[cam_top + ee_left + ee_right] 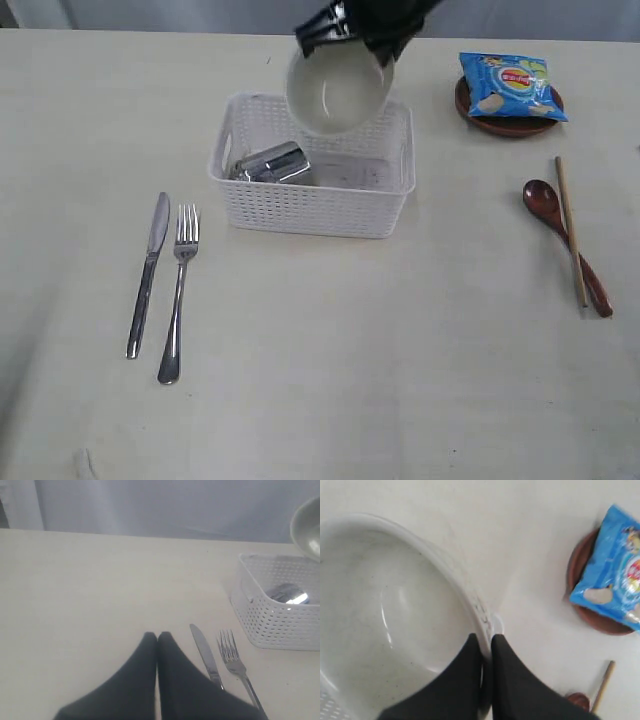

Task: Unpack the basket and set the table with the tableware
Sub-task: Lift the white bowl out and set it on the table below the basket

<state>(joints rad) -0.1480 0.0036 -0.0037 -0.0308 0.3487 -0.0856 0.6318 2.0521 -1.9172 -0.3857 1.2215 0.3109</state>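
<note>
- The right gripper (486,642) is clenched on the rim of the bowl (338,92), one finger inside the rim and one outside.
- The bowl hangs tilted in the air above the far side of the basket (310,205), clear of it, with its open side showing in the exterior view.
- The basket stands on the table (350,360) near the middle of the far edge.
- A steel mug (270,163) lies on its side in the basket's left end.
- The knife (148,272) and fork (178,290) lie side by side on the table left of the basket, apart from it, knife on the outside.
- The left gripper (157,639) hovers high above the table top, its fingers pressed together on nothing.
- A brown plate (478,118) sits near the far edge to the right of the basket, with a blue chip bag (512,85) lying on it.
- The wooden spoon (548,205) and chopsticks (568,215) lie toward the right edge, the chopsticks crossing the spoon's handle.
</note>
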